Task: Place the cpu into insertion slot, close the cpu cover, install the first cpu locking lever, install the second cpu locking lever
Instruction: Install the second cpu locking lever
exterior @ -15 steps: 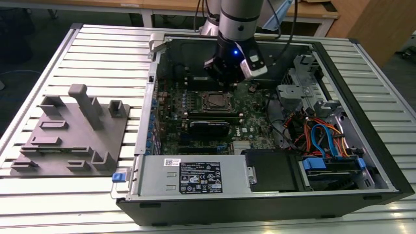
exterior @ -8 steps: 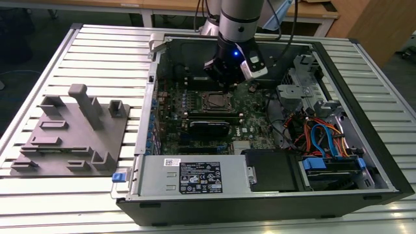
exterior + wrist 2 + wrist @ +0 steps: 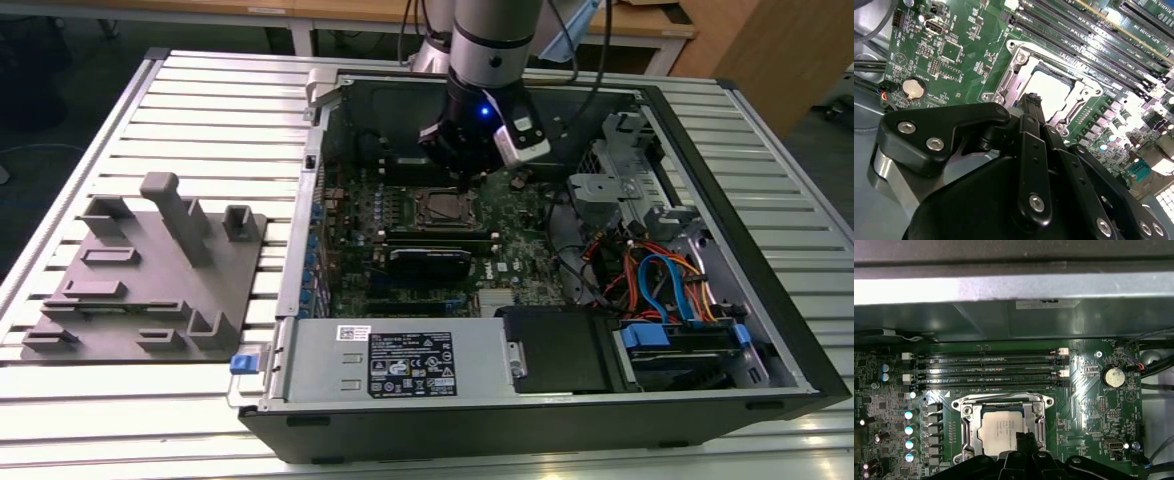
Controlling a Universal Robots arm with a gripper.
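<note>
Gripper (image 3: 1024, 447) hangs low over the socket, fingers drawn narrow together, nothing between them; fingertips (image 3: 1032, 102) sit right at the near edge of the cpu cover (image 3: 1004, 405). The cpu (image 3: 1001, 430) lies seated in the insertion slot (image 3: 437, 207) just ahead of the tips, the cover frame down around it. Judgement: work here is at the cover or levers; press straight down, squarely on the metal frame, off the chip's top. Beyond the tips run the long memory slots (image 3: 989, 372). Farther out, the open computer case (image 3: 747, 200) rests on a slatted metal table (image 3: 200, 90), a grey fixture block (image 3: 147, 280) well apart.
</note>
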